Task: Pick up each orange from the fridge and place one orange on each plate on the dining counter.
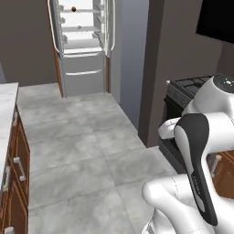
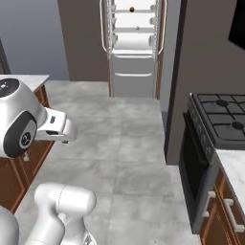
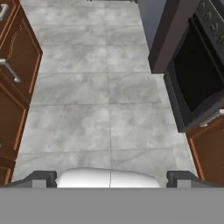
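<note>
- Plainly, your target is far ahead: the fridge (image 1: 82,43) stands open at the end of the tiled floor (image 1: 87,151), well apart from the robot, and one dark orange (image 1: 73,8) sits on an upper shelf inside it.
- From the right base view the same orange (image 2: 132,9) shows as a small dot near the top of the fridge — too small for you to make out its seams or exact seat on the shelf.
- A tiny pale lump (image 1: 79,28) lies one shelf below the orange; don't take it for fruit.
- Your tool (image 3: 111,178) points down at the floor, its fingers spread wide with nothing between them.
- So the relation that matters: the orange lies ahead of and well above where the tool now looks, on the far side of the open floor, above the fridge's lower drawer. I judge the base has to close that gap before any reach.
- The stove (image 2: 217,143) stands beside your path, nearer you than the fridge and in front of the dark wall corner (image 2: 174,81).
- The counter (image 1: 7,105) with the marbled top is cut off at the frame's edge, across the floor from the stove; the plates cannot be made out from here.
- You cannot tell from these views where a second orange lies.
</note>
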